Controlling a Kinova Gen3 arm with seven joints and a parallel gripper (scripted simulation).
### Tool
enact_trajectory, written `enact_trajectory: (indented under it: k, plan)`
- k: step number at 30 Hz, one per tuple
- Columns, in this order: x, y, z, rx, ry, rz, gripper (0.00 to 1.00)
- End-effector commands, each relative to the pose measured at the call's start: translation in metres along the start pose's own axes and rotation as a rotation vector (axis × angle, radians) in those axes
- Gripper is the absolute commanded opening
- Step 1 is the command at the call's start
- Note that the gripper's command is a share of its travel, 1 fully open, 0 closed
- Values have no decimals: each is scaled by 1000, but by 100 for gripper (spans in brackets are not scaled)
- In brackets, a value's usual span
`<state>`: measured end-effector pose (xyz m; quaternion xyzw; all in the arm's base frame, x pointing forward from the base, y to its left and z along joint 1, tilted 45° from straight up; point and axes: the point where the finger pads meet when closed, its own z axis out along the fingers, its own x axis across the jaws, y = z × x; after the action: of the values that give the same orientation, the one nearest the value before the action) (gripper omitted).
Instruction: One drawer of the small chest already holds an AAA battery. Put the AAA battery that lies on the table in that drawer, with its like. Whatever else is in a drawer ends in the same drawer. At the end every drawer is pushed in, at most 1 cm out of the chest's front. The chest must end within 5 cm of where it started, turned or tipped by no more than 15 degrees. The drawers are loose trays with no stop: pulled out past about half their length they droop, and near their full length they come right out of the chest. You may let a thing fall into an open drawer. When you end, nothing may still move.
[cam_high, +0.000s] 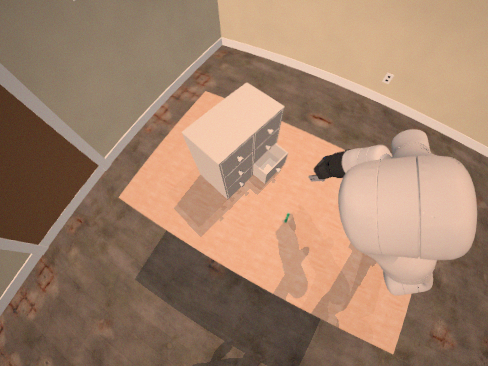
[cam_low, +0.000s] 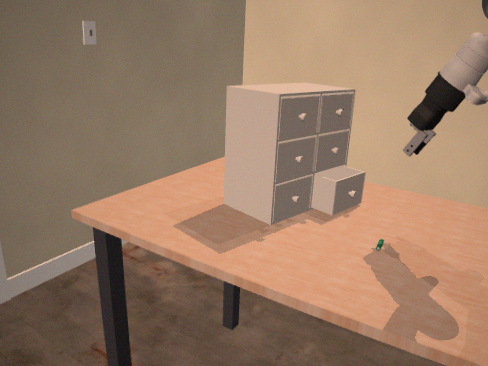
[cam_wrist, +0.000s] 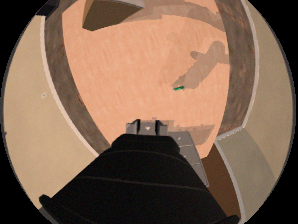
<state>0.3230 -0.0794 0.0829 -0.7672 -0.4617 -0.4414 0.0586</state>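
The small white chest (cam_high: 227, 127) (cam_low: 250, 145) stands on the wooden table (cam_high: 240, 240) (cam_low: 300, 260). It has two columns of grey drawers. The bottom right drawer (cam_high: 270, 163) (cam_low: 339, 189) is pulled partly out; I cannot see what it holds. The others are pushed in. A small green AAA battery (cam_high: 287, 217) (cam_low: 380, 244) (cam_wrist: 178, 87) lies on the table in front of the chest. My gripper (cam_high: 314, 177) (cam_low: 416, 145) (cam_wrist: 147, 124) hangs high in the air, to the right of the chest and above the table. Its fingers are partly open and hold nothing.
The robot's large white arm (cam_high: 405, 200) rises over the table's right part and casts shadows beside the battery. The table's front edge (cam_low: 240, 272) runs close below the chest's shadow. Walls stand behind the table.
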Motion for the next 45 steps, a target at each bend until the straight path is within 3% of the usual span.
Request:
enact_trajectory:
  k: [1, 3, 5, 20, 31, 45]
  plan:
    - [2, 14, -10, 31, -7, -39, 67]
    - [2, 13, -16, 72, -10, -38, 67]
    - [2, 13, -16, 72, -10, -38, 67]
    - [3, 9, -71, 423, -28, -28, 67]
    - [4, 8, -87, 529, -33, -25, 67]
    - [4, 8, -88, 536, -34, -25, 67]
